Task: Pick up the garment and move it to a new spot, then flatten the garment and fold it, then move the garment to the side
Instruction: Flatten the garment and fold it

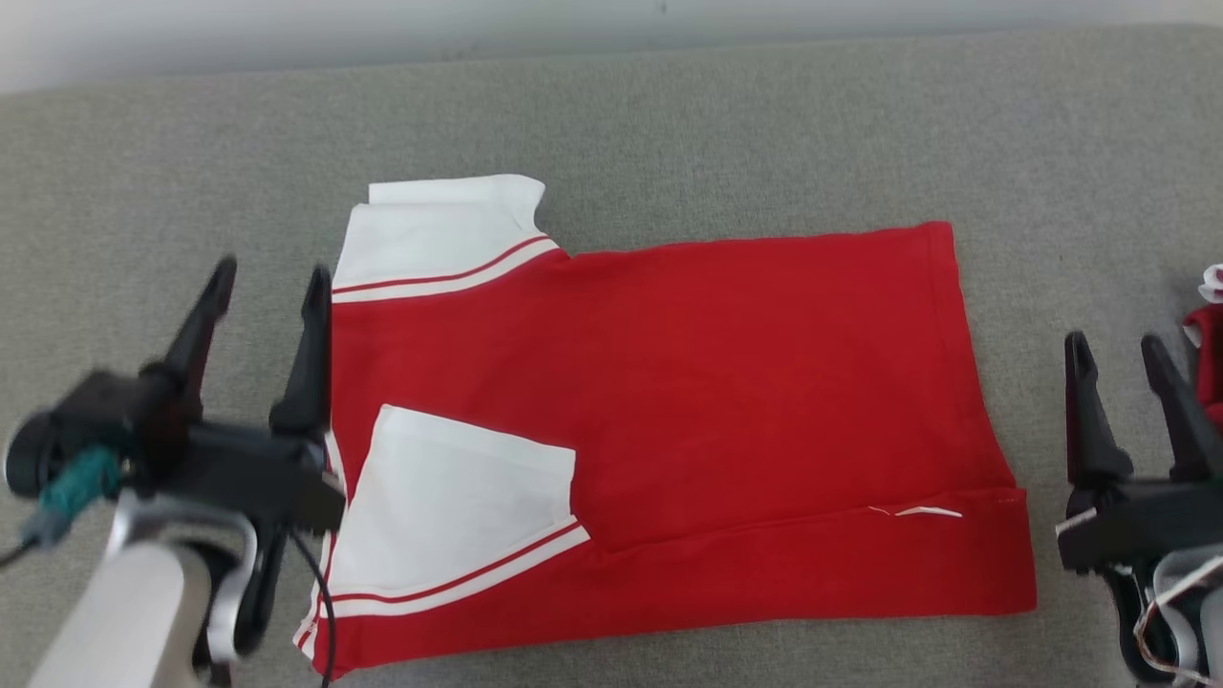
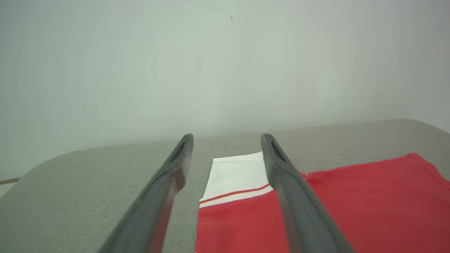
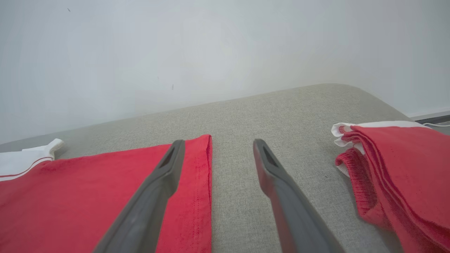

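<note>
Across the middle of the grey cushion the red garment lies flat, one sleeve folded in, and my left pincer at its sleeve end and right pincer beyond its hem both stand spread and empty, placed, I judge, for the next fold.

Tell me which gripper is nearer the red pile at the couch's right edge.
Right. The right gripper sits just left of the red pile, between it and the spread garment. The left gripper is across the garment, at its sleeve end.
</note>
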You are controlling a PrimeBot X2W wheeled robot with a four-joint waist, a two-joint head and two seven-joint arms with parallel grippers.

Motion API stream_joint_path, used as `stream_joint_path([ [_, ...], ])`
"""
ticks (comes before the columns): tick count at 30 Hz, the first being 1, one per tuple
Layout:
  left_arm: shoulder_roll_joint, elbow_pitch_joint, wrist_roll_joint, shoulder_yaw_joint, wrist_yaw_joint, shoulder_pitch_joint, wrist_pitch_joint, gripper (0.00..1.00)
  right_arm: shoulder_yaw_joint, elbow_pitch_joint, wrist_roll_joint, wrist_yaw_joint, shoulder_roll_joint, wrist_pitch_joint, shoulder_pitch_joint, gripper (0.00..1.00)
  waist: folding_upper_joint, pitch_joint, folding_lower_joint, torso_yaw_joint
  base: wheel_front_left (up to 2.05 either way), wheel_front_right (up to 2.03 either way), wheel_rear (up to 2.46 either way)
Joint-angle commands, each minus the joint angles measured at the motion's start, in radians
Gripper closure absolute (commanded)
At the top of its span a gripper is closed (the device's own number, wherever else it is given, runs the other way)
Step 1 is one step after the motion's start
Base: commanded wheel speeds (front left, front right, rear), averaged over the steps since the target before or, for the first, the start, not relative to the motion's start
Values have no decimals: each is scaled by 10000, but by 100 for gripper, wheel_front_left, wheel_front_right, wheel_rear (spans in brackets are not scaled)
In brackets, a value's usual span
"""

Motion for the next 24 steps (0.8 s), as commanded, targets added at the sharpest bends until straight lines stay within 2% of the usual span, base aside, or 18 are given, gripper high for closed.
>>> stream_joint_path([
  [1,25,154,90,-76,-129,-605,137,0,114,163,78,-9,-181,-99,-362,0,-1,210,-1,-68,0,0,0],
  [7,12,1379,83,-449,-815,-2878,889,0,643,755,260,-9,-665,-322,-1704,0,-1,723,-1,-256,0,0,0],
  [8,-43,1954,-34,-609,-1065,-3557,1281,0,807,937,311,-9,-799,-381,-2094,0,-1,912,-1,-311,0,0,0],
  [15,-143,4705,-410,-968,-1915,-5595,2494,0,1422,1405,545,-8,-966,-758,-3067,0,-1,1579,-1,-635,0,0,0],
  [20,-87,6425,-465,-1117,-2363,-6570,3013,0,1820,1723,736,-8,-984,-1030,-3487,0,-1,1940,-1,-898,0,0,0],
  [24,-52,7417,-488,-1226,-2558,-7028,3252,0,2076,1961,887,-8,-1050,-1212,-3689,0,-1,2146,-1,-1024,0,0,0],
])
